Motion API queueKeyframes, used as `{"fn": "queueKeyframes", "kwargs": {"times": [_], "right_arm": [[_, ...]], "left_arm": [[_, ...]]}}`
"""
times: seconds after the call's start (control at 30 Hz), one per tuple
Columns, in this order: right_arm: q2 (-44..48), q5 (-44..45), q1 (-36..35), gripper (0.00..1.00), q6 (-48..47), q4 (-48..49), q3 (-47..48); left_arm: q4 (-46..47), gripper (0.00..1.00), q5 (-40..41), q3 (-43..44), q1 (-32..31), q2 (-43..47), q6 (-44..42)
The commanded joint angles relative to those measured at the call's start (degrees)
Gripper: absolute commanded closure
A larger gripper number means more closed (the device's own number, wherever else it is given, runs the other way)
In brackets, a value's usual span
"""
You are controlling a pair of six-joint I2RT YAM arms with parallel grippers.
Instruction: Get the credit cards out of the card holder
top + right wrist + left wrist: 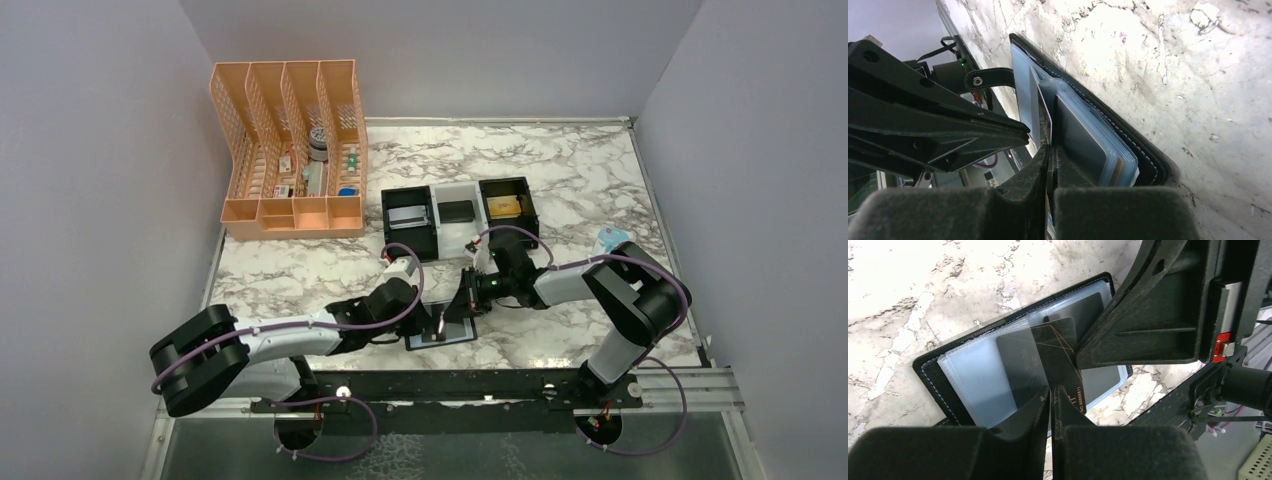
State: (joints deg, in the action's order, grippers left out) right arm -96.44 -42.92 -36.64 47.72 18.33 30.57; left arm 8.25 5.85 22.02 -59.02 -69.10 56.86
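Observation:
The black card holder lies open on the marble near the table's front edge, its blue-grey clear sleeves fanned up. A dark credit card with thin orange lines and a printed number sticks partly out of a sleeve. My left gripper is shut at the sleeve's edge, over that card's face. Another dark grey card sits inside a sleeve behind it. My right gripper comes from the other side, shut on the edge of the card with orange lines. Both grippers meet over the holder, left, right.
A peach desk organizer stands at the back left. A black tray, a white tray and a second black tray sit in a row behind the grippers. The black rail runs just in front of the holder.

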Motion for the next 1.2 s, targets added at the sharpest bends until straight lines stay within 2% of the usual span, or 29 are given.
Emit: {"fn": "queueKeyframes", "kwargs": {"times": [0.0,0.17,0.4,0.73,0.93,1.17], "right_arm": [[0.78,1.26,0.08,0.98,-0.62,2.10,-0.95],[-0.58,0.65,0.08,0.96,0.76,5.07,-1.93],[0.39,1.01,0.08,0.89,0.51,4.20,-2.22],[5.68,6.01,-0.22,0.66,-2.90,-1.02,-2.58],[4.45,6.93,-1.11,0.66,-2.70,-1.63,-2.45],[4.06,8.81,-3.06,0.72,-3.72,-3.86,-1.04]], "left_arm": [[-0.73,0.92,0.63,-0.01,-0.49,-0.86,-0.94],[-1.30,1.00,-0.39,-0.66,-0.56,-2.29,-0.99],[-1.43,1.00,0.73,-0.96,-1.06,-2.02,-0.75],[-2.07,1.00,3.30,-3.24,-1.44,2.10,0.55],[-3.16,1.00,4.61,-4.22,-1.44,5.02,0.34],[-2.97,1.00,4.35,-4.84,-1.44,4.63,0.19]]}}
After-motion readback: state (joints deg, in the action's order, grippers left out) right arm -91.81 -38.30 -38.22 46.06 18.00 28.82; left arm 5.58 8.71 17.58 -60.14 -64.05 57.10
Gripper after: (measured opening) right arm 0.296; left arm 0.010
